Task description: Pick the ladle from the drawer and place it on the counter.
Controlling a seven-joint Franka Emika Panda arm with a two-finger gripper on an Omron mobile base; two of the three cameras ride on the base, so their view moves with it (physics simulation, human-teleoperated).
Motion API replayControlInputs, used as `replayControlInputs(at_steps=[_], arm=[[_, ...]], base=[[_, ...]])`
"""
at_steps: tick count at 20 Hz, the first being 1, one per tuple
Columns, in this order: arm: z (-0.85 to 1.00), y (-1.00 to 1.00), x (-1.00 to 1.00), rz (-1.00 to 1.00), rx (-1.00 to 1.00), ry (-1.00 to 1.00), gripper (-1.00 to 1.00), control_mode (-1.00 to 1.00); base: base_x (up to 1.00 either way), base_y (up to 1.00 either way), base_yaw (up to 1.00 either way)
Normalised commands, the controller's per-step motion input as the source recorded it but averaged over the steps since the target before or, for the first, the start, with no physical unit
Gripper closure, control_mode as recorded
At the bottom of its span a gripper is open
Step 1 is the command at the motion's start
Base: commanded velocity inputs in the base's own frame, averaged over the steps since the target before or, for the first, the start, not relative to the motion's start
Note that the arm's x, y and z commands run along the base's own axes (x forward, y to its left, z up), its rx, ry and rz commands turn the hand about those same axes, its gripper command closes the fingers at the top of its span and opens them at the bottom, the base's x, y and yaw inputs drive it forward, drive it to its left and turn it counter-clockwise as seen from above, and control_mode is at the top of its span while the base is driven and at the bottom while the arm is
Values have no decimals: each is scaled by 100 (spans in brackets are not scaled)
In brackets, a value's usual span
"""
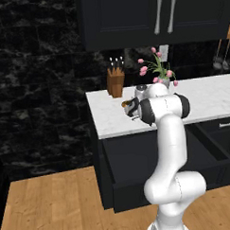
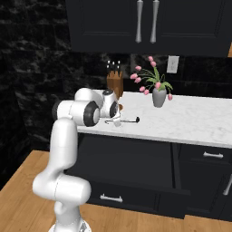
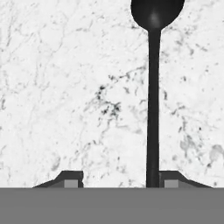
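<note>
The ladle, slim and dark, lies flat on the white marble counter, its round bowl at the top of the hand view. My gripper is open just above the counter, and the handle's end runs between the fingertips, close beside the right one and clear of the left. From the right base view the ladle rests near the counter's front left corner, with the gripper over its handle end. Below, the wide black drawer stands pulled out. In the left base view my arm hides most of the gripper over the counter and part of the drawer.
A wooden knife block stands at the counter's back left. A grey vase of pink tulips sits behind the ladle to the right. Black upper cabinets hang overhead. Grey utensils hang on wall hooks at the far right.
</note>
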Motion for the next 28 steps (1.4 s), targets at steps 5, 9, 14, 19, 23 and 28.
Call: replayControlInputs(at_steps=[5,9,14,19,23,28], arm=[[15,-16,2,0,1,-2,-100,-100],[46,-29,-56,0,0,-2,-100,-100],[34,-11,-91,6,0,-5,-100,-100],[51,0,-100,14,-1,-11,-100,-100],[74,0,-100,16,-6,-27,-100,-100],[84,0,-100,14,-5,-32,-100,-100]], base=[[0,0,0],[0,0,0],[0,0,0],[0,0,0],[0,0,0],[0,0,0]])
